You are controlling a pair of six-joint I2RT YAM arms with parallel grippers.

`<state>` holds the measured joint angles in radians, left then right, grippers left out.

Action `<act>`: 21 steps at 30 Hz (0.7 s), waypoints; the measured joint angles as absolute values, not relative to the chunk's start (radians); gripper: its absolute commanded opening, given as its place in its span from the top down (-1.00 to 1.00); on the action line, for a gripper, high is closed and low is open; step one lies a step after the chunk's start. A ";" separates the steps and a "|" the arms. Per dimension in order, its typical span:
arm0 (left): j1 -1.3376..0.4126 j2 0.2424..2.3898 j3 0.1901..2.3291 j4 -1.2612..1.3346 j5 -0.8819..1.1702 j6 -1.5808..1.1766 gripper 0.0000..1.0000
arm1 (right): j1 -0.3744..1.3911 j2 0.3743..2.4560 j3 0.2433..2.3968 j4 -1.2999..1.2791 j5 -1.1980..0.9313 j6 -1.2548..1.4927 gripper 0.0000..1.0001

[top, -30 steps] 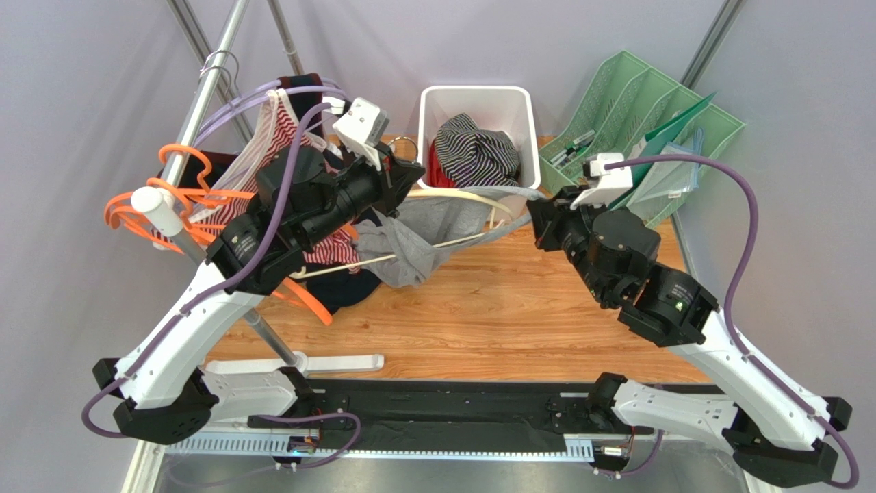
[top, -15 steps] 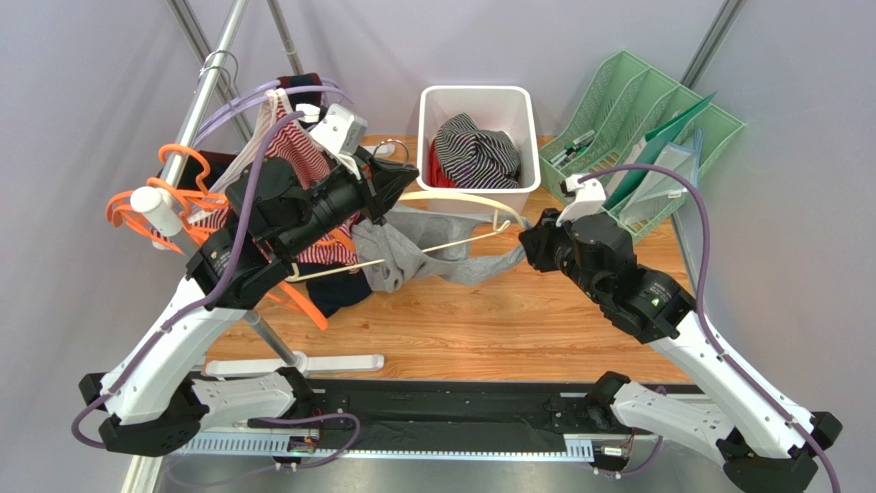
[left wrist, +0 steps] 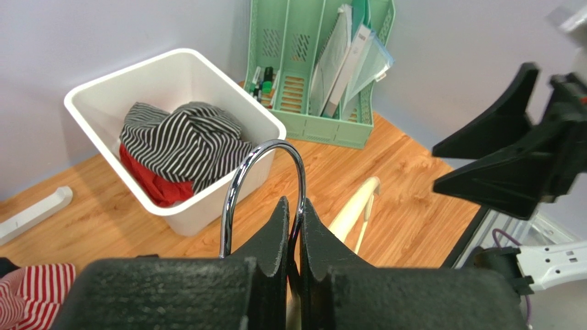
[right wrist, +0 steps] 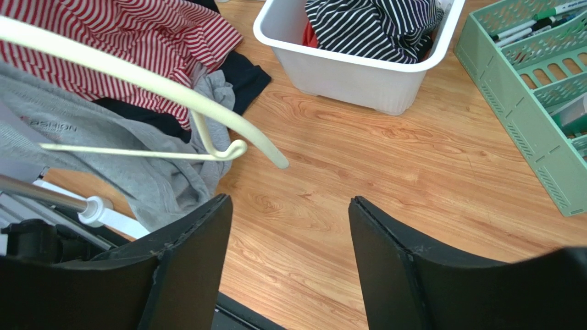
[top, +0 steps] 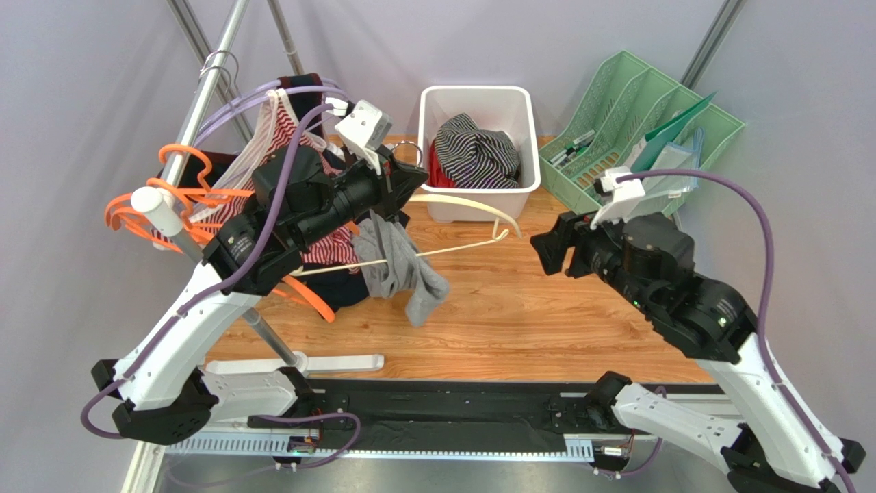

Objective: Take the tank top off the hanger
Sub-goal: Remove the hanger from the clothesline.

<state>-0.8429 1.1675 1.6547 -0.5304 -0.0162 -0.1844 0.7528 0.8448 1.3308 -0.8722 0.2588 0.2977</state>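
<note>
I kept the left gripper (left wrist: 295, 230) clamped tight on the chrome hook (left wrist: 270, 143) of the cream hanger (top: 475, 209). That held it up off the table (top: 535, 318), so the cloth could drop free rather than bunch on the wood. The grey tank top (top: 404, 269) hung only from the end nearer the left arm, by 1 strap as far as I could judge, drooping toward the boards. The far end stuck out bare. The right gripper (right wrist: 289, 206) stood wide open with nothing in it, just off that bare end and facing the garment. I judged 1 more pull would slide it clear.
</note>
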 measured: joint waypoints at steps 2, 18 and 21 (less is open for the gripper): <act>-0.843 1.169 1.655 -0.546 -0.017 -0.184 1.00 | 0.751 0.815 1.333 -0.886 0.242 0.287 -0.47; -0.842 1.167 1.679 -0.568 0.392 -0.175 1.00 | 0.749 0.836 1.279 -0.777 -0.274 0.176 -0.23; -0.842 1.167 1.679 -0.569 0.464 -0.173 1.00 | 0.750 0.844 1.255 -0.736 -0.423 0.181 0.18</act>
